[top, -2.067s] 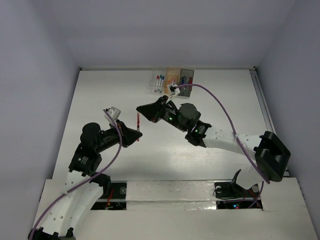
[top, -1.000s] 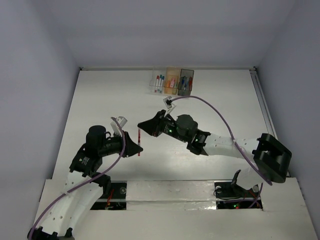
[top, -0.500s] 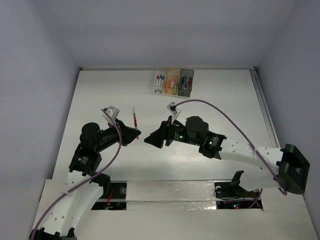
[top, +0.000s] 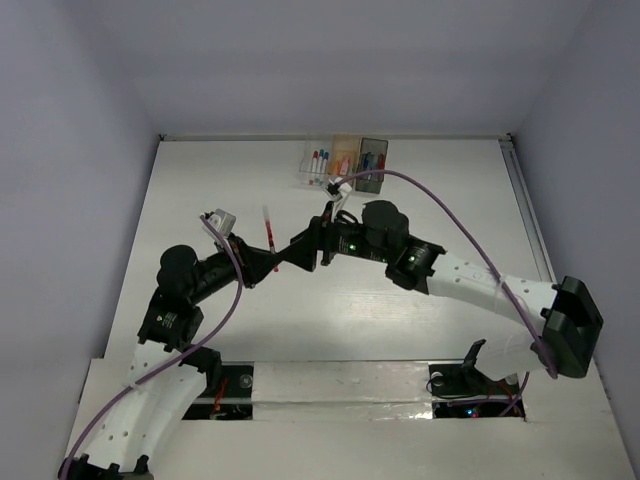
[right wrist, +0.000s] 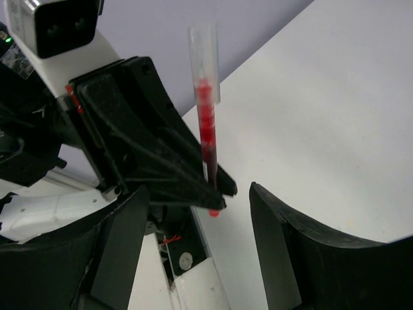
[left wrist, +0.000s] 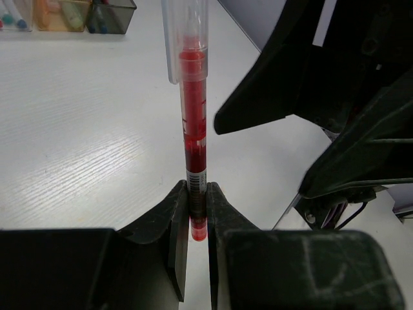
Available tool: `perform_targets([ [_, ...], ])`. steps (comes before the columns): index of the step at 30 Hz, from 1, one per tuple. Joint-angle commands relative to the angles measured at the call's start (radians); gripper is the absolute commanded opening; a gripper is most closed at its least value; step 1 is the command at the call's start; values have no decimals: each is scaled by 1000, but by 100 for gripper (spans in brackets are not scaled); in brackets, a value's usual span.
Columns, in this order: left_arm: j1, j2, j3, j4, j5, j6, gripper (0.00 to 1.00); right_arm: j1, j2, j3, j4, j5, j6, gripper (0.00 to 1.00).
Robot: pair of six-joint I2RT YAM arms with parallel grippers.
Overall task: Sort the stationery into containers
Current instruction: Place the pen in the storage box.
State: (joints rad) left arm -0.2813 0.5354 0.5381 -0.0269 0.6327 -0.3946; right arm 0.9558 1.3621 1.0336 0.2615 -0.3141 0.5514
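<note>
Pen [top: 268, 228] held above mid-counter, containers far behind it.

The pen stands upright over the middle of the counter [top: 200, 180], its lower end pinched in the left end effector [left wrist: 197, 194], which reaches in from the near left. The right end effector [right wrist: 197, 194] sits just to the pen's right, fingers spread wide. The row of containers [top: 345, 162] sits side by side at the far centre, well apart from both.

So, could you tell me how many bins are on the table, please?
3, side by side at the far edge: clear bin left, orange bin middle, dark grey bin right.
</note>
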Motion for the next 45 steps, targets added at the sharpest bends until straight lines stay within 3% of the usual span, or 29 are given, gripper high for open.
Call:
perform_targets([
  [1, 2, 5, 26, 68, 30, -4, 0, -5, 58, 100, 5, -26, -56, 69],
  [16, 2, 0, 23, 76, 55, -10, 0, -5, 192, 174, 116, 0, -7, 46],
  [19, 2, 1, 23, 78, 58, -10, 0, -5, 187, 163, 140, 27, 5, 20],
  [20, 2, 1, 22, 78, 58, -10, 0, -5, 187, 161, 145, 35, 5, 7],
  [21, 2, 0, 23, 78, 58, -9, 0, -5, 186, 160, 147, 56, 8, 1],
  [23, 2, -3, 23, 74, 41, -9, 0, -15, 172, 149, 147, 85, 12, 0],
  [26, 2, -12, 25, 68, 24, -12, 16, -52, 135, 137, 121, 179, 9, 0],
  [27, 2, -14, 23, 68, 24, -12, 26, -96, 124, 132, 116, 196, 8, 0],
  [30, 2, -21, 23, 67, 21, -12, 40, -207, 89, 118, 96, 198, 16, 0],
  [33, 2, -35, 25, 65, 15, -9, 50, -288, 59, 114, 65, 190, 7, 0],
  [38, 2, -58, 28, 56, -4, -7, 57, -469, 40, 138, -27, 170, -51, 0],
  [39, 2, -60, 29, 53, -7, -3, 65, -497, 45, 146, -42, 161, -62, 0],
  [43, -7, -64, 34, 45, -24, 0, 77, -613, 106, 216, -126, 132, -131, 0],
  [45, -7, -66, 39, 36, -40, 3, 78, -675, 140, 238, -157, 124, -149, 0],
])
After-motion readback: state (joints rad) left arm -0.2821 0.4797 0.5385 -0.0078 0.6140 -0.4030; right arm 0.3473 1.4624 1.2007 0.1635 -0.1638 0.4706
